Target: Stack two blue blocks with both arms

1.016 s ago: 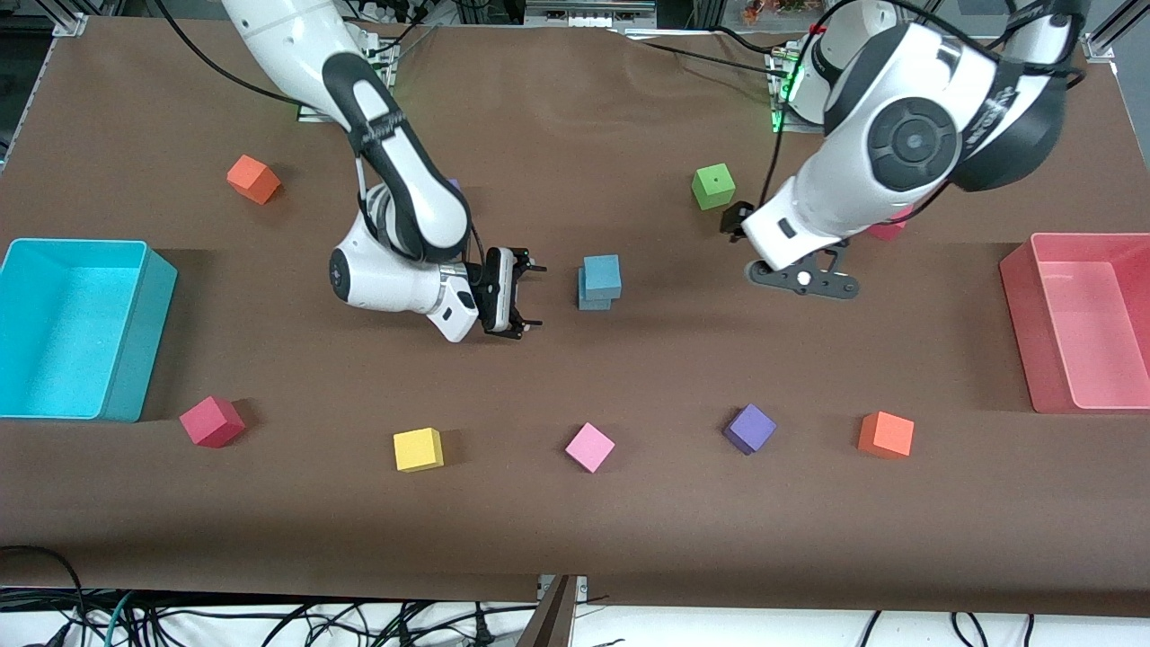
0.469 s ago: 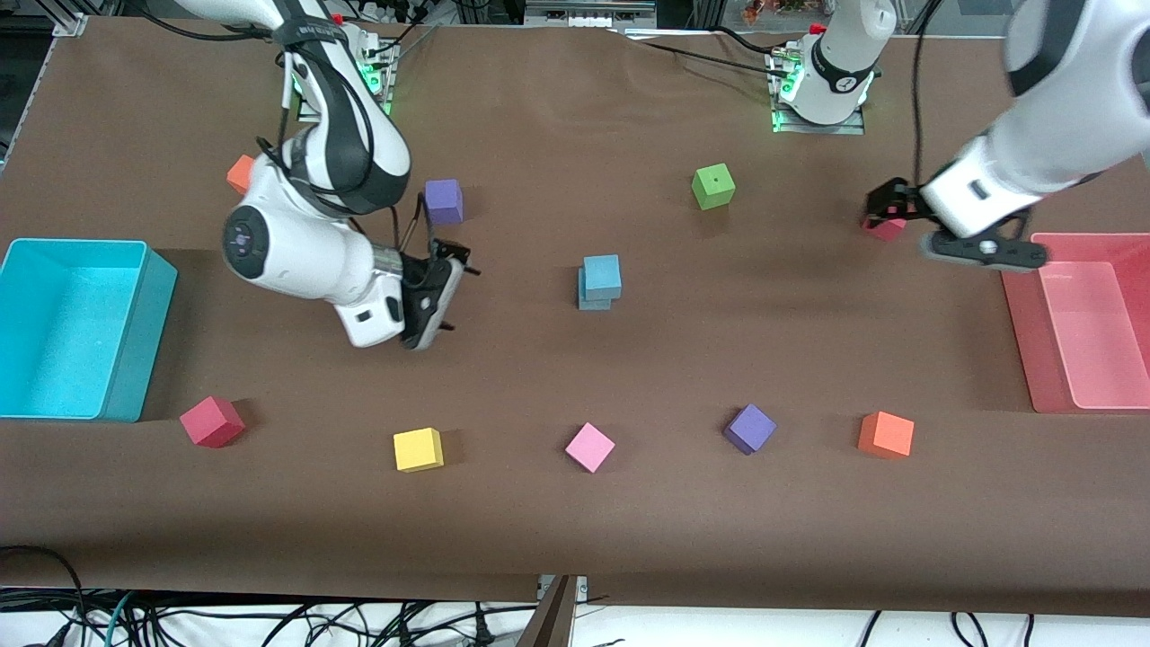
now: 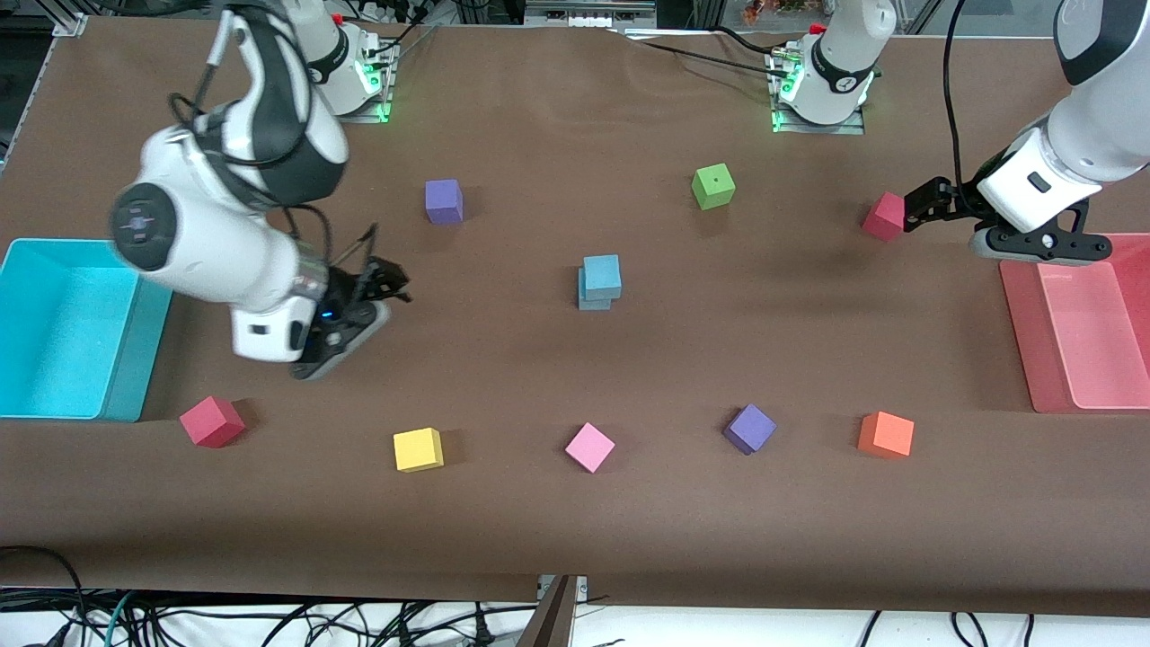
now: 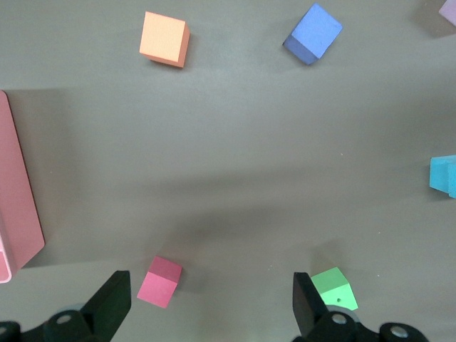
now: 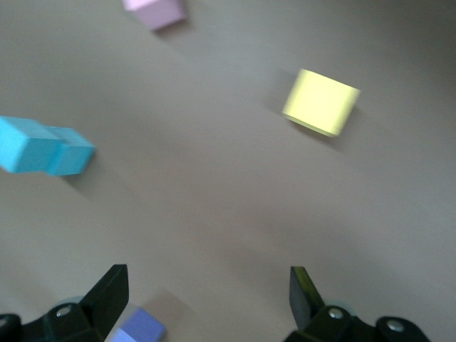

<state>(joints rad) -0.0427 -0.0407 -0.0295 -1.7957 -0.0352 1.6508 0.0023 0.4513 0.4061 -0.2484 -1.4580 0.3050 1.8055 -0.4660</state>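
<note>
Brown-covered bench point(image 3: 575, 377), cubes scattered. Toward the right arm's end: cyan bin point(image 3: 76, 328) at the bench edge; right end effector point(image 3: 382, 286) in the air just beside it, fingers spread wide, empty. Mid-bench: two blue blocks point(image 3: 600, 282) stacked, upper one set slightly askew on the lower, well apart from both end effectors. Toward the left arm's end: left end effector point(image 3: 924, 199) up beside a red cube point(image 3: 884, 217), fingers apart, empty; pink bin point(image 3: 1083, 319) at that edge.
</note>
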